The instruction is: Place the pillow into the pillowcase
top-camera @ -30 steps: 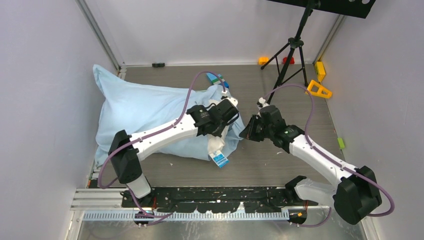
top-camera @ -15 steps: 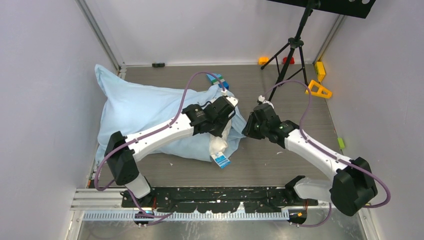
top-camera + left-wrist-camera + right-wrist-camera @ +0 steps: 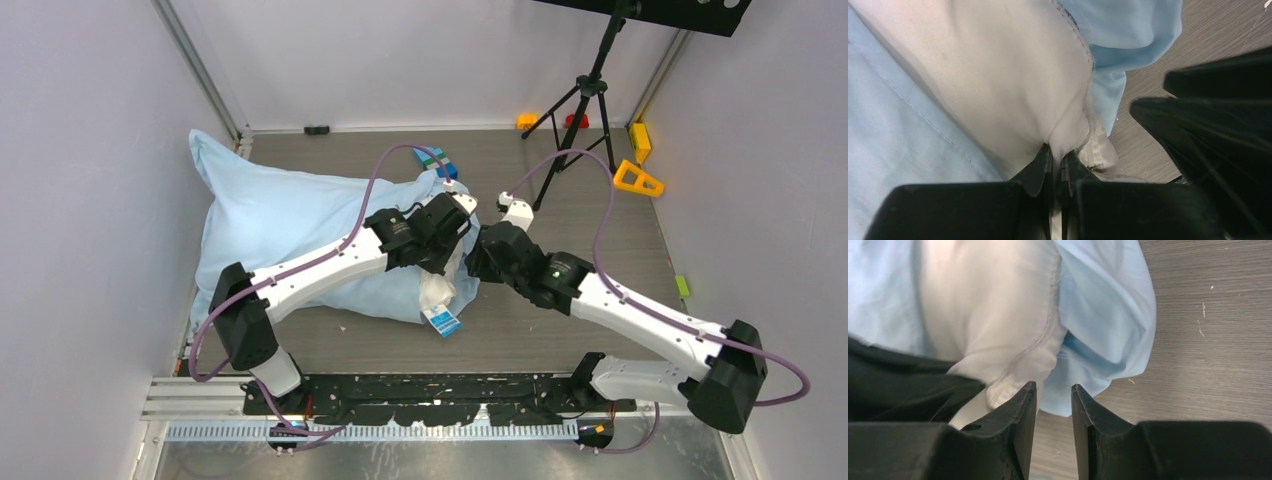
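Raised the right hand (image 3: 478, 262) a little within the last second, keeping it close against the open end of the pillowcase (image 3: 280, 215) at frame centre. Kept the left hand (image 3: 1055, 152) almost in place, clamped on a pinched fold of the pillow (image 3: 1008, 75). Parted by a narrow gap in the right wrist view, with nothing between yet, and aimed at the light-blue hem just beside the white corner. Judged as readying a grip on that hem, to draw it over what is left outside. Close to finished: mostly inside the case, filling it plump from upper left to centre, with only a white corner and its blue tag (image 3: 440, 320) poking out at lower centre. Limp and wrinkled at the mouth, so likely to slip.
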`<action>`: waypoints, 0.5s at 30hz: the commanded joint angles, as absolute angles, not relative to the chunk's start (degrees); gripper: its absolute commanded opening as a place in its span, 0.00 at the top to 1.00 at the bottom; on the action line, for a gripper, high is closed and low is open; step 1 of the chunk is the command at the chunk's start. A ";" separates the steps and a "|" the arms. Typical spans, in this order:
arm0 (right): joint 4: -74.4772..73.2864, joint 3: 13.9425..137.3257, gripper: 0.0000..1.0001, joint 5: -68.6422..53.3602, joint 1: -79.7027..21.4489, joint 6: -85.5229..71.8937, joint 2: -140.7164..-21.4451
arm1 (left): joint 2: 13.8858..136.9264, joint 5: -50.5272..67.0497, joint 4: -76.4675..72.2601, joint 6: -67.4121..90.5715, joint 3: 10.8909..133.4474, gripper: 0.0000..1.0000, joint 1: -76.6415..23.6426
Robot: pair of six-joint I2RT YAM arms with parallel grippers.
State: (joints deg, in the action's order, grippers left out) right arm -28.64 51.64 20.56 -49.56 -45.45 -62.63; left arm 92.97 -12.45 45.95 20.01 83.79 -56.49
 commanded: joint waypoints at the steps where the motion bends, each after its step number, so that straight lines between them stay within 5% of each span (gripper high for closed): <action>1: -23.33 51.90 0.62 27.44 -49.67 -47.18 -66.83 | 90.80 -10.41 40.54 19.86 84.11 1.00 -56.53; 15: -9.42 46.61 0.53 32.58 -49.75 -36.86 -71.82 | 90.69 -10.22 41.30 19.78 84.92 1.00 -56.26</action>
State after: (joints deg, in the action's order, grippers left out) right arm -15.49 47.86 29.32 -49.54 -39.55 -70.61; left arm 92.97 -12.38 45.91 19.64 83.74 -56.42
